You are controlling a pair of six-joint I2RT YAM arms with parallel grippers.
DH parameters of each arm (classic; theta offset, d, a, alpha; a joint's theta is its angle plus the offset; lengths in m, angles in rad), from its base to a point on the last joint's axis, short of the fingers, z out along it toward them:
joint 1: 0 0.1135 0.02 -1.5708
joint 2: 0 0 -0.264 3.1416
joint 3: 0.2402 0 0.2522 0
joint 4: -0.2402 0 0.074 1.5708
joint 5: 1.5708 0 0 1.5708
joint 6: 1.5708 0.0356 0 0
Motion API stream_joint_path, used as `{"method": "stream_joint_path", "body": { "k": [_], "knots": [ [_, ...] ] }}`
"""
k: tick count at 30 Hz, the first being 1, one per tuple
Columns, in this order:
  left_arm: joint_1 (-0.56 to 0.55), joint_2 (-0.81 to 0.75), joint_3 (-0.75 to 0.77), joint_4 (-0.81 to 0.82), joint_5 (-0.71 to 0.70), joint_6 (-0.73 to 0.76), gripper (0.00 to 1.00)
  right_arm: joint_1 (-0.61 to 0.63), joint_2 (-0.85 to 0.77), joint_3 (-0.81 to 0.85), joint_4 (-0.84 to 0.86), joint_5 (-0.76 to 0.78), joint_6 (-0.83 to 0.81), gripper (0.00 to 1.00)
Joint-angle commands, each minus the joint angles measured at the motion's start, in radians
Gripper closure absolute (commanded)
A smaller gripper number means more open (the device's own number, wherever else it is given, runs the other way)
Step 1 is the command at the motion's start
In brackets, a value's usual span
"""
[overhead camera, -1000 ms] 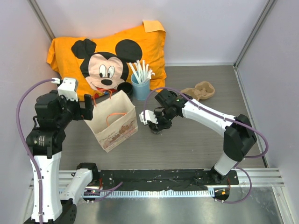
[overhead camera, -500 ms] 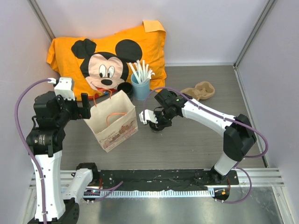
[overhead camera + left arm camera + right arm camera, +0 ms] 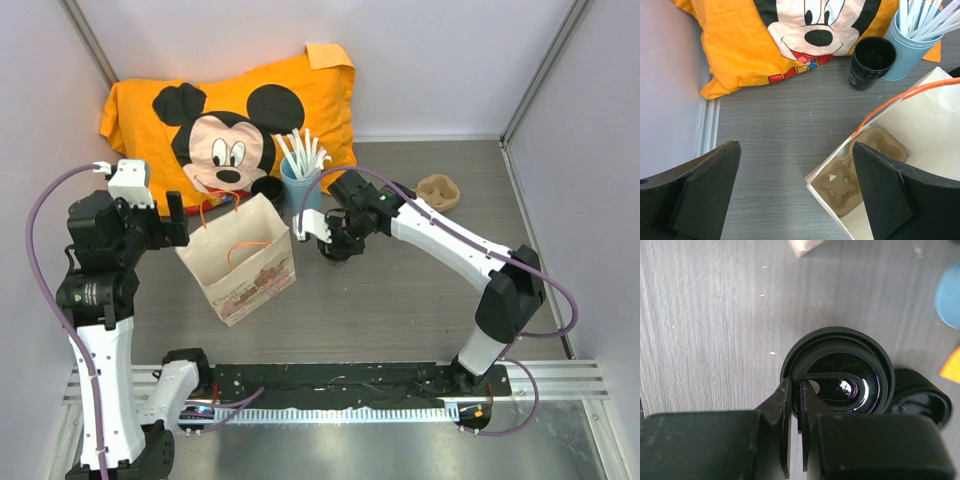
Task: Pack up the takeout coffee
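The takeout coffee [image 3: 840, 372] shows its round black ridged lid in the right wrist view. My right gripper [image 3: 796, 390] is shut on the lid's near rim, one finger inside and one outside. In the top view the right gripper [image 3: 335, 243] hides most of the cup, just right of the paper bag [image 3: 240, 265]. My left gripper [image 3: 170, 218] is open and empty at the bag's left side. The left wrist view shows its gripper [image 3: 795, 150] wide apart over bare table, with the bag [image 3: 920, 130] open and a cardboard cup carrier [image 3: 860, 170] inside.
A blue cup of white sticks [image 3: 300, 185] and a squat black ring-shaped piece [image 3: 267, 188] stand just behind the bag, close to the right gripper. An orange Mickey pillow [image 3: 230, 120] lies at the back. A brown cardboard carrier [image 3: 438, 190] lies at the right.
My right gripper has moved up and back with the coffee, nearer the blue cup. My left gripper has drawn back left, away from the bag.
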State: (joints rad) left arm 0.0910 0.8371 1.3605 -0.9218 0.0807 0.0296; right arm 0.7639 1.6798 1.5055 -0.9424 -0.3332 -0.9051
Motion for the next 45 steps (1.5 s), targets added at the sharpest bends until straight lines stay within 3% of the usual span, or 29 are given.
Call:
{"method": "stream_joint_path", "body": {
  "k": [1,11,23,27,33,42,45],
  "knots": [
    [0.033,0.019,0.026,0.072,0.045,-0.01,0.0,0.005,-0.06,0.093,-0.012,0.063,0.138,0.99],
    [0.056,0.057,-0.023,0.136,0.31,0.072,0.0,-0.012,-0.08,0.372,-0.01,0.157,0.391,0.99],
    [0.084,0.131,-0.021,0.026,0.429,0.334,0.05,-0.02,-0.016,0.688,0.042,0.053,0.498,0.99],
    [0.098,0.149,-0.001,-0.008,0.467,0.38,0.08,-0.02,-0.006,0.728,0.14,0.04,0.549,0.99],
    [0.102,0.181,0.037,-0.086,0.499,0.437,0.14,-0.02,0.026,0.814,0.151,-0.055,0.668,0.99],
    [0.102,0.192,0.006,-0.129,0.556,0.478,0.27,0.011,0.014,0.753,0.221,-0.23,0.854,0.99],
    [0.102,0.194,-0.02,-0.108,0.561,0.474,0.28,0.023,0.006,0.751,0.238,-0.27,0.903,0.99]
  ]
}}
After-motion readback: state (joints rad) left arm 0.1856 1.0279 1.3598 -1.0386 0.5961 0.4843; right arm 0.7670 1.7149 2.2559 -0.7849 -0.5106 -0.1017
